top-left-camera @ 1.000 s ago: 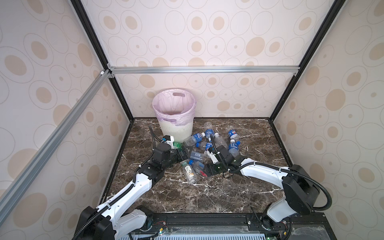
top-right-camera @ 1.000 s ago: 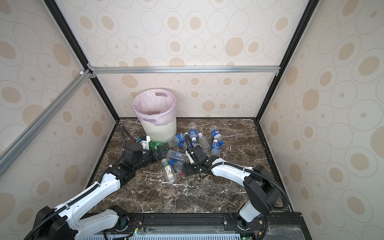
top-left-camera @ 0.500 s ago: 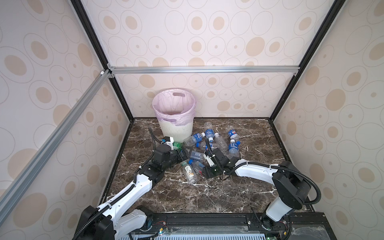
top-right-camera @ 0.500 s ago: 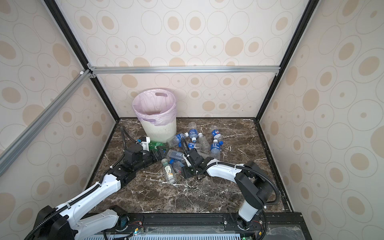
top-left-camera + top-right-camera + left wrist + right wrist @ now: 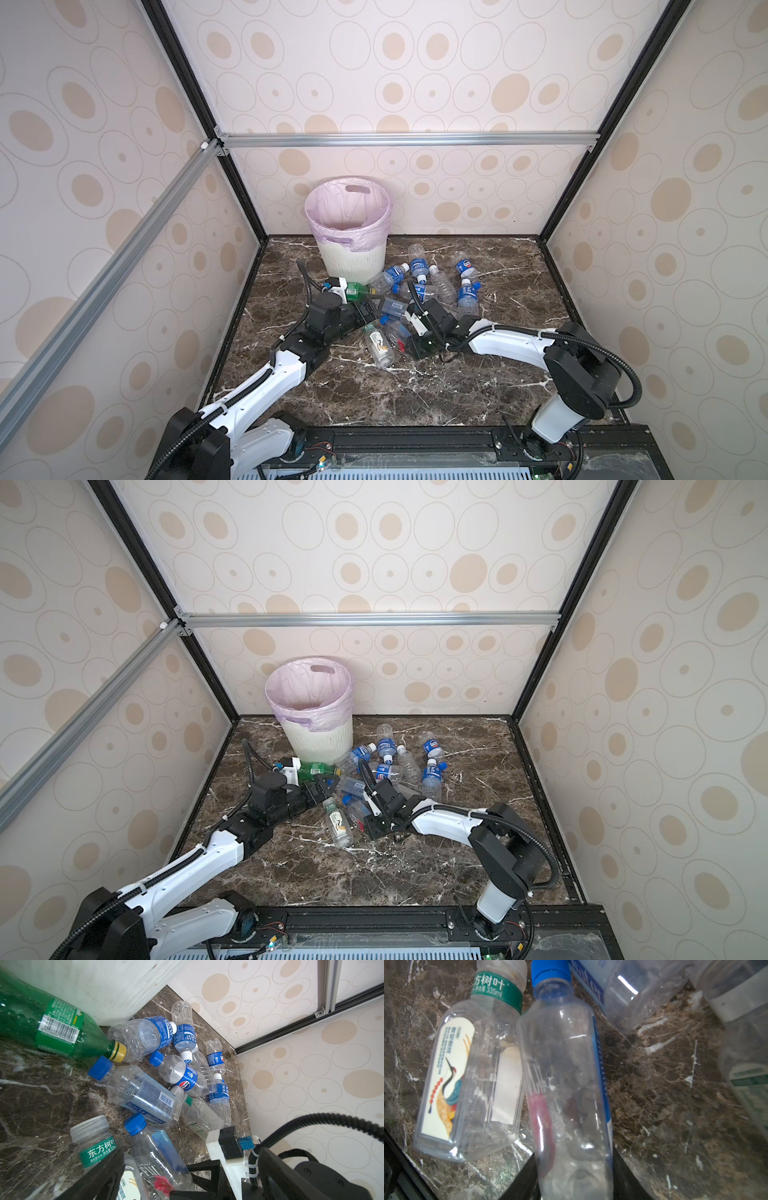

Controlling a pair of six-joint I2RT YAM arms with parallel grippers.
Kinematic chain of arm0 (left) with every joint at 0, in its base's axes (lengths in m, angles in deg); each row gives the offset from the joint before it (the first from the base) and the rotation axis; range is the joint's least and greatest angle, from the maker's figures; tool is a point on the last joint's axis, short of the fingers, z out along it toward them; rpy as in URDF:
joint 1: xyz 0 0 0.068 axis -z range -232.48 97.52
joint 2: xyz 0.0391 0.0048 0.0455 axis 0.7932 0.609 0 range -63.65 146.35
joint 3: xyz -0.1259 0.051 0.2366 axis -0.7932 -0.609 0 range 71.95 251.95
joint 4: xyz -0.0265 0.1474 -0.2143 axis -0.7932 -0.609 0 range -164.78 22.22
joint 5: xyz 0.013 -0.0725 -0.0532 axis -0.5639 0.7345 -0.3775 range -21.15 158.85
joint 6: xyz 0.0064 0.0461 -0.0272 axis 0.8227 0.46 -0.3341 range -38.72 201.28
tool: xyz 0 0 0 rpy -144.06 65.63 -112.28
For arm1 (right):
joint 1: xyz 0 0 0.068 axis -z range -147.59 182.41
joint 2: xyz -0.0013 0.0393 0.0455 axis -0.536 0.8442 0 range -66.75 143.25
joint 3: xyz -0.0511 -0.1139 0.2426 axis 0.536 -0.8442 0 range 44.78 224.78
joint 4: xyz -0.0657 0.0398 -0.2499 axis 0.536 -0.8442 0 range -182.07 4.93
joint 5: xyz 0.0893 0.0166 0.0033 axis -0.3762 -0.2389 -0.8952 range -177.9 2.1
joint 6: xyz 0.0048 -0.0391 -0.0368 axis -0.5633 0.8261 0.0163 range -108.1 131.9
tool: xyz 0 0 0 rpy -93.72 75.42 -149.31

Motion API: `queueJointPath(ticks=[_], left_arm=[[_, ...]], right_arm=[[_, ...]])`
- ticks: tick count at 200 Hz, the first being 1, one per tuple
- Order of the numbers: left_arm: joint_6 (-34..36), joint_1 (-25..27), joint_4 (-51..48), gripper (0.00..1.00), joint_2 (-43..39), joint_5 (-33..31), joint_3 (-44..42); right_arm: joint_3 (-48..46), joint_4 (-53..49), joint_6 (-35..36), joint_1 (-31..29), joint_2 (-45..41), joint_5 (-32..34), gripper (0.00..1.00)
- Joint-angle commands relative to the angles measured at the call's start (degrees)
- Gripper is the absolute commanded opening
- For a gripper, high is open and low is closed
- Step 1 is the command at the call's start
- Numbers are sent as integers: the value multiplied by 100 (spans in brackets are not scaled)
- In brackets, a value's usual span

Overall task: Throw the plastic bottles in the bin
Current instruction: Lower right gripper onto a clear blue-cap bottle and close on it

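Within the right claw (image 5: 574,1180) lies a blue-capped bottle (image 5: 564,1076).

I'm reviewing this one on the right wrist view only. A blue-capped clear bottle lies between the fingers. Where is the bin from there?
Observer: The bin stands at the back of the floor, left of centre in both top views, beyond the pile of bottles.
Operator: And the left arm?
Observer: The left gripper is open, close to the green bottle lying at the bin's foot.
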Motion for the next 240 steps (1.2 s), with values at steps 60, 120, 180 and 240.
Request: queueJointPath(ticks=[60,120,180,240], left_arm=[[-189,-7,448,99,298,162,67],[-273,-8,500,99,310,212,110],[-402,-12,702,99,500,446,173],[-512,0,1125,97,733,739,367]], right_arm=[[68,-697,74,-61,-550,278,40],[566,-1172,93,-44,-853,440,39],[1203,-1480,58,41,-874,516,39],[1569,-1422,-109,157,-846,323,39]])
